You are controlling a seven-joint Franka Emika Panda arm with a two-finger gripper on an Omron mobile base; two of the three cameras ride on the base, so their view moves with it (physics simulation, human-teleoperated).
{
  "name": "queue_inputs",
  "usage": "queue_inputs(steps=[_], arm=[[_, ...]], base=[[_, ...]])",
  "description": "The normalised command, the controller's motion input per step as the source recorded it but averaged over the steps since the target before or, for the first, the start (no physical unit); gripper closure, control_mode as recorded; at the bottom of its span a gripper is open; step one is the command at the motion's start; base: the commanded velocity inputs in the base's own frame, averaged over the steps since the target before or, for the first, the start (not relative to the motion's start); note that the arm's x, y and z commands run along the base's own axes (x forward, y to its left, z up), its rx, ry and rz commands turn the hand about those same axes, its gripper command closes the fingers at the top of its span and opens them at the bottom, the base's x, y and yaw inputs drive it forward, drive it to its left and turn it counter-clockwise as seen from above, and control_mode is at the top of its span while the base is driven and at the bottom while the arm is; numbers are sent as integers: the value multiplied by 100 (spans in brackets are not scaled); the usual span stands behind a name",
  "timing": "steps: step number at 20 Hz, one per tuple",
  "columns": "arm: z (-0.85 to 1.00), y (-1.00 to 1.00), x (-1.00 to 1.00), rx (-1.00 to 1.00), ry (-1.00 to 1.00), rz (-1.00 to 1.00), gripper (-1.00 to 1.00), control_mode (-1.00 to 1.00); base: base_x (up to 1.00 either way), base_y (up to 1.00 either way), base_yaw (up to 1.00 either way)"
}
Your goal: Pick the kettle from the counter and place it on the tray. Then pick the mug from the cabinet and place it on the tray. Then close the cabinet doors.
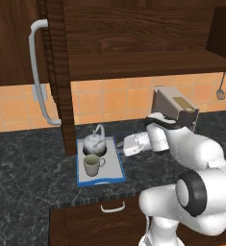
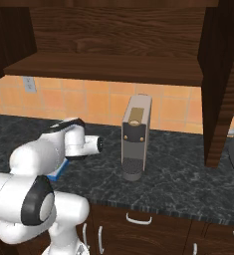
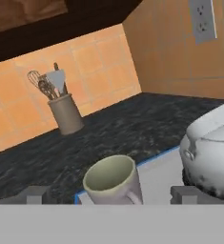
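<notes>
Mug (image 1: pixel 92 165) sits upright on the tray (image 1: pixel 113 166) beside the kettle (image 1: pixel 94 141); my gripper (image 3: pixel 111 194) is spread wide around nothing, so I'm free for the cabinet doors (image 1: pixel 54 72).

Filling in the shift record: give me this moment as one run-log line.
kettle: on tray | mug: on tray, upright | gripper: open, beside mug | cabinet doors: open

The dark speckled surface (image 1: pixel 32 168) is seen carrying a blue-rimmed tray (image 1: pixel 115 169) below the open cabinet. Further along it, a coffee machine (image 2: pixel 135 137) is stood upright near the tiled wall. A utensil holder (image 3: pixel 66 113) with a whisk is set on the surface, well apart from the tray.
</notes>
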Motion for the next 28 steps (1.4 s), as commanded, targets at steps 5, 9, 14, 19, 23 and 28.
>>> queue_inputs(steps=[5,9,14,19,23,28], arm=[[97,-63,-4,-23,54,-50,-100,-100],[37,-14,0,-40,48,-42,-100,-100],[0,3,0,-4,2,-3,-100,-100],[30,-36,-15,2,11,-41,-100,-100],[68,-67,-12,0,22,-47,-100,-100],[36,-46,-55,-1,-2,-12,-100,-100]], base=[[0,0,0],[0,0,0],[0,0,0],[0,0,0],[0,0,0],[0,0,0]])
